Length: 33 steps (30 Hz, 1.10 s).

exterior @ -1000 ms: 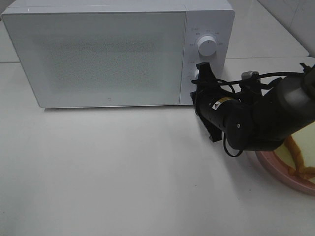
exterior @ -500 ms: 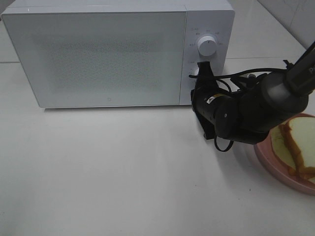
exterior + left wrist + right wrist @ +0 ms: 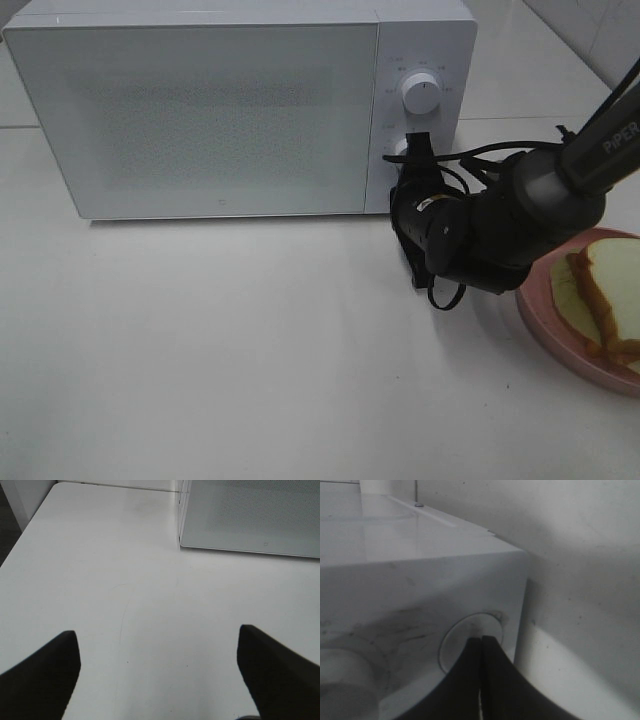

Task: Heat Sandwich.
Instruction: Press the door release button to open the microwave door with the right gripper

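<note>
Right jaws, together, seemingly touch the lower microwave (image 3: 200, 110) button (image 3: 455, 641); left jaws apart.

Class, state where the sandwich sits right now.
In the exterior high view the sandwich lies on the pink plate at the right edge, beside the right arm.

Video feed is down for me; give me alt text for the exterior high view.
The shut right gripper has its tips at the round button below the dial of a closed white microwave. The sandwich lies on a pink plate at right.
</note>
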Available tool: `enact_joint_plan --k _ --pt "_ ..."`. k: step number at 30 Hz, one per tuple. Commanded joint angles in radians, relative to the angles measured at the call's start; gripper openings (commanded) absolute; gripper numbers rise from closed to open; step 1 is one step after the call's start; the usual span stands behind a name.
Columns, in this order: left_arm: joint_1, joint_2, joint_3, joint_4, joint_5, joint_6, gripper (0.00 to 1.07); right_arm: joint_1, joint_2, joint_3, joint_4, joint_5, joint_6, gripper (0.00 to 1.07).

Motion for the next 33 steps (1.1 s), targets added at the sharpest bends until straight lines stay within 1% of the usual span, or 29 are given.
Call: enact_joint_plan --k 1,9,12,19,22,26,33 --pt "0.002 -0.017 0.003 0.0 -0.013 -0.006 0.8 -0.004 0.004 -0.009 0.031 -0.001 0.002 0.0" --pt "0.002 -0.017 0.003 0.0 -0.013 -0.006 0.8 -0.037 0.004 -0.016 0.015 -0.026 0.001 0.0" --pt "0.002 -0.017 0.003 0.0 -0.013 -0.006 0.8 -0.05 0.006 -0.037 -0.034 -0.03 0.001 0.0" --pt "0.002 -0.017 0.003 0.0 -0.013 -0.006 0.8 -0.05 0.006 -0.068 -0.064 -0.054 0.029 0.0" --pt "0.002 -0.017 0.003 0.0 -0.013 -0.006 0.8 -0.05 0.014 -0.09 -0.103 -0.09 0.042 0.0" --pt "0.002 -0.017 0.003 0.0 -0.013 -0.006 0.8 -0.05 0.022 -0.094 -0.109 -0.118 0.092 0.0" --pt "0.002 -0.017 0.003 0.0 -0.013 -0.006 0.8 -0.062 0.022 -0.099 -0.128 -0.174 0.108 0.0"
